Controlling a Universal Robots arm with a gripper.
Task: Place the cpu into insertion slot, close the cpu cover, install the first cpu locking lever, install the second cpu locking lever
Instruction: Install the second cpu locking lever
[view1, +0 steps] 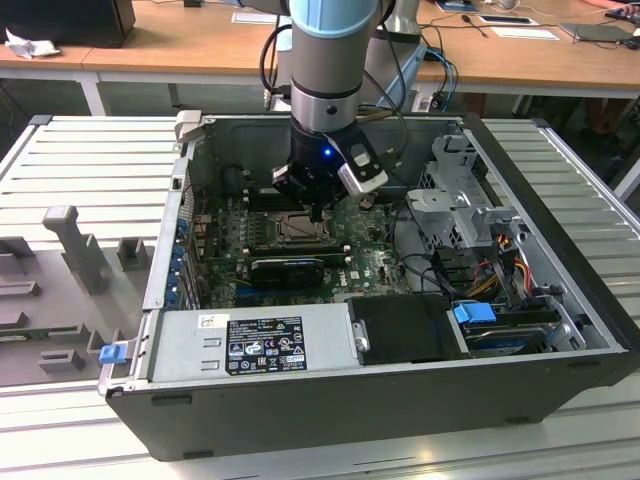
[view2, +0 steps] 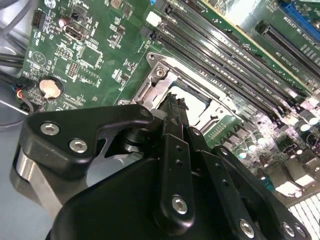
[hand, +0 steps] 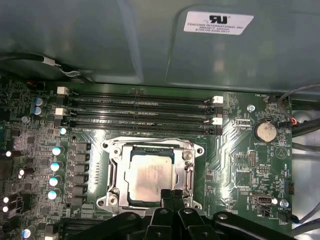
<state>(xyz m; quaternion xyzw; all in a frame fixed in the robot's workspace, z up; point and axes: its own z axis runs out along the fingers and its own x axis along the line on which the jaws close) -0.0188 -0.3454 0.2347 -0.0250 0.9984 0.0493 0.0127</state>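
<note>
1. So the cpu (hand: 150, 179) is already sitting in the insertion slot (hand: 116, 172) on the green motherboard (hand: 240, 165), with the cpu cover (hand: 188, 160) lying flat around it.
2. The gripper (hand: 171, 194) hangs right over the socket's edge, fingers pinched together, not holding anything.
3. In the exterior view, the gripper (view1: 318, 212) is down inside the open computer case (view1: 560, 290).

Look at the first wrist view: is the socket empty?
No. The silver chip lies in the socket, framed by the metal cover.
</note>
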